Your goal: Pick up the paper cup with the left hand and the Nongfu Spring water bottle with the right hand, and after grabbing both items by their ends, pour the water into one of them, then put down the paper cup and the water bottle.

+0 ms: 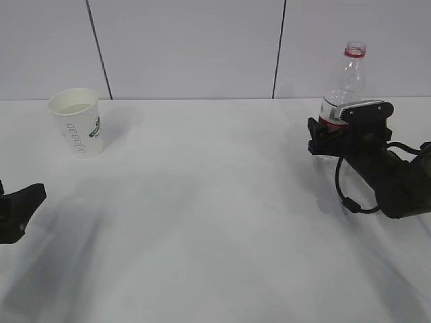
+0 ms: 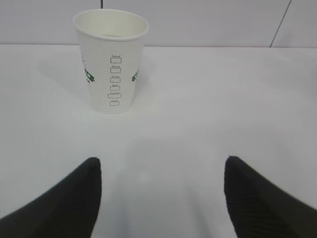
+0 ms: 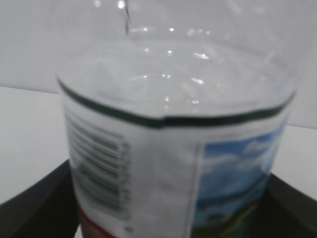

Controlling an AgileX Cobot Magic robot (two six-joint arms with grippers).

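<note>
Exterior view, left to right: the left hand's claw (image 1: 20,208) is cut off by the left edge, only a black wedge showing low over the white desk (image 1: 215,222); its wrist view shows both fingers (image 2: 64,203) spread wide with bare desk between them, so it is released and grasping nothing. The paper cup (image 1: 77,122) stands upright at the far left of the desk, well apart from that claw and straight ahead of it; liquid seems to lie inside, though its level is hard to make out. At far right the Nongfu Spring water bottle (image 1: 342,94) stands upright and uncapped, its lower half hidden behind the right hand's claw (image 1: 330,138), whose fingers flank the label. The right wrist view is blurred and filled by the bottle (image 3: 173,148); dark fingers (image 3: 34,203) sit at both lower corners, and whether they press or merely bracket the bottle cannot be told
</note>
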